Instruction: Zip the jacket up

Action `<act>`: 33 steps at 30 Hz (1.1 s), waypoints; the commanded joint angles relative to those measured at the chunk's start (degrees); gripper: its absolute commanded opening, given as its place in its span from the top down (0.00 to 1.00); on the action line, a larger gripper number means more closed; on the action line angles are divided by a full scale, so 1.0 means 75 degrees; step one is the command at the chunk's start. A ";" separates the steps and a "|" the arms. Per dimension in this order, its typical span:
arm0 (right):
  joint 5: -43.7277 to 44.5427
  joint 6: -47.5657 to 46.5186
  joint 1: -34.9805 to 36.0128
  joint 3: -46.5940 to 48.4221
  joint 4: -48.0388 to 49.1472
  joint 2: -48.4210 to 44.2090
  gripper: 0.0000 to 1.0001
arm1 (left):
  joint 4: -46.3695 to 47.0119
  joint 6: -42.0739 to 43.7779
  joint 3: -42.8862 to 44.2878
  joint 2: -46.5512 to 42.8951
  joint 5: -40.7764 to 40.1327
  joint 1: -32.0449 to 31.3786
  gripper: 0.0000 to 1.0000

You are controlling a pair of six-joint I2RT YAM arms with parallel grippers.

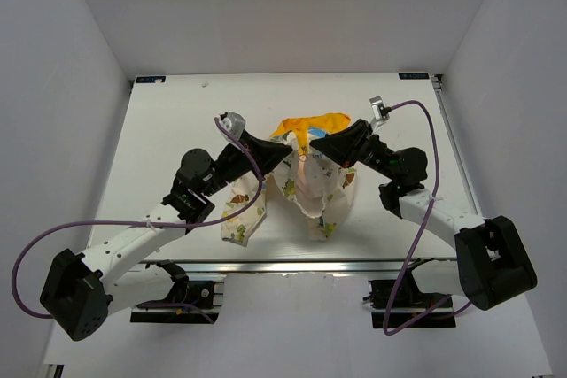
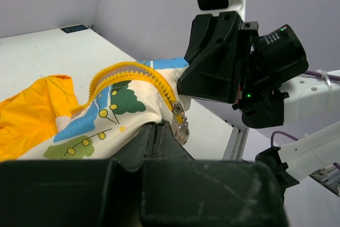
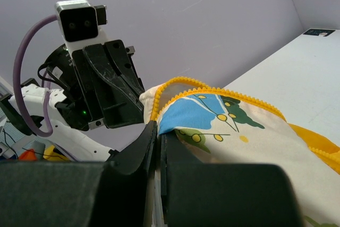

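Observation:
The jacket (image 1: 312, 185) hangs between both grippers above the table middle, cream with cartoon prints, its yellow-orange hood (image 1: 310, 125) behind. My left gripper (image 1: 282, 151) is shut on the jacket's front edge (image 2: 127, 115), just beside the yellow zipper teeth and the metal slider with its pull (image 2: 180, 122). My right gripper (image 1: 317, 144) is shut on the other front edge (image 3: 212, 126), by its yellow zipper teeth (image 3: 175, 84). The two grippers are close together, fingertips almost facing. A sleeve (image 1: 241, 219) droops onto the table.
White table (image 1: 159, 139) with walls on three sides. Metal rail along the near edge (image 1: 283, 265). Purple cables loop from both arms.

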 commanded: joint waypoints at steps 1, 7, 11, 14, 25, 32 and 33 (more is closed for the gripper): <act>0.0159 0.0070 -0.0043 0.0025 0.1712 -0.0214 1.00 | 0.0237 -0.0099 -0.0126 -0.0102 0.0185 0.0030 1.00; 0.0101 0.0175 -0.0043 0.0083 0.1746 -0.0108 1.00 | 0.0307 -0.0099 -0.0185 -0.0173 0.0337 0.0030 1.00; 0.0065 0.0117 -0.0043 0.0153 0.1619 -0.0061 1.00 | 0.0460 -0.0228 -0.0220 -0.0102 0.0501 0.0042 1.00; 0.0019 0.0105 -0.0043 0.0200 0.1618 -0.0003 1.00 | 0.0542 -0.0286 -0.0208 -0.0032 0.0630 0.0041 1.00; 0.0030 0.0164 -0.0043 0.0154 0.1864 -0.0014 1.00 | 0.0531 -0.0568 -0.0126 0.0355 0.1122 0.0030 1.00; 0.0100 0.0117 -0.0055 0.0142 0.1864 -0.0014 1.00 | -0.0043 -0.0568 0.0038 0.0308 0.1824 0.0041 1.00; 0.0100 0.0117 -0.0055 0.0142 0.1852 -0.0003 1.00 | -0.0079 -0.0568 0.0049 0.0308 0.1907 0.0030 1.00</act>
